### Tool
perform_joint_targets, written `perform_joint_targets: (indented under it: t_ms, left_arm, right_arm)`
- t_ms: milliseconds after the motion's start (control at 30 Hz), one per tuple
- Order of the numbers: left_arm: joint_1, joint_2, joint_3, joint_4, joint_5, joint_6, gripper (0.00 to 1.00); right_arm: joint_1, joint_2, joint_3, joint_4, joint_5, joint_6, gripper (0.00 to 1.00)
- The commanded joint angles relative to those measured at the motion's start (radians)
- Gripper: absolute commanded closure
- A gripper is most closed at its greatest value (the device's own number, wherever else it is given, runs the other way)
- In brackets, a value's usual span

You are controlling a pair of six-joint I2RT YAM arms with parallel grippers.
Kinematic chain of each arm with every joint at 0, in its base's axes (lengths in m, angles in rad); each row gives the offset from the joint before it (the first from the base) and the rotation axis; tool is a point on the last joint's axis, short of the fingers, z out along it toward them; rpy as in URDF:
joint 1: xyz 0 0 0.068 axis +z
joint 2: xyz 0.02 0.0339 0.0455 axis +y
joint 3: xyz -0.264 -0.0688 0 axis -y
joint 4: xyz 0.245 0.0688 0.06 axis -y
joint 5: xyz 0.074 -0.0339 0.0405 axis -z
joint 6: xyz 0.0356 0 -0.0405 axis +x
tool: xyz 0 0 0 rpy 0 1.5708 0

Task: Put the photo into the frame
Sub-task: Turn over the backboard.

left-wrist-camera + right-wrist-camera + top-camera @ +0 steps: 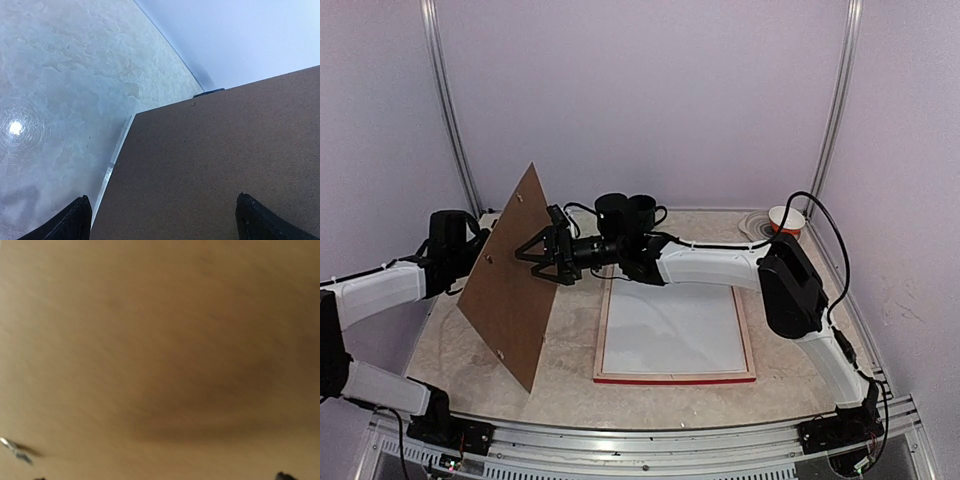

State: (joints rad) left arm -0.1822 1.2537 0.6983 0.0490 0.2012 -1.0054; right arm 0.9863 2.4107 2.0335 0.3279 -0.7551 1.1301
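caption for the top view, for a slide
Brown backing board stands tilted on the table, right gripper open near its face; frame lies flat beside it

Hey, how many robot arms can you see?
2. The left arm reaches from the left behind the raised brown board; the right arm stretches from the right over the frame. None hidden.

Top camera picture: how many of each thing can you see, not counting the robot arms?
Brown board: 1
Red-edged frame: 1
White sheet in the frame: 1
Black mug: 1
White and orange cup: 1
Pale round thing beside the cup, too small to name: 1
Total: 6
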Motion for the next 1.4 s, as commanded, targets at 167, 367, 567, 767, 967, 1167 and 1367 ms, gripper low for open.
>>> perform_joint_targets:
  t_ms: [167, 367, 567, 767, 967, 1167, 1367]
  left_arm:
    - [0.070, -0.039, 0.047, 0.009, 0.045, 0.011, 0.01]
    - [0.115, -0.054, 0.029, 0.029, 0.073, -0.009, 0.01]
    - [0.135, -0.050, 0.016, 0.052, 0.096, -0.020, 0.01]
    - [0.152, -0.053, 0.008, 0.074, 0.113, -0.033, 0.01]
    - [0.175, -0.083, 0.041, 0.057, 0.110, -0.020, 0.01]
    - [0.223, -0.107, 0.064, 0.062, 0.141, -0.024, 0.01]
    - [0.240, -0.137, 0.104, 0.030, 0.164, -0.020, 0.01]
  right_arm:
    - [-0.003, 0.034, -0.052, -0.026, 0.011, -0.026, 0.01]
    - [-0.023, -0.008, -0.181, -0.021, 0.057, -0.024, 0.01]
    - [-0.031, 0.000, -0.153, -0.243, 0.165, -0.100, 0.01]
    - [-0.031, 0.040, -0.083, -0.359, 0.206, -0.136, 0.01]
    - [-0.031, 0.056, -0.073, -0.379, 0.203, -0.140, 0.01]
    - [-0.031, 0.056, -0.077, -0.369, 0.191, -0.139, 0.01]
    - [-0.031, 0.055, -0.079, -0.373, 0.188, -0.151, 0.01]
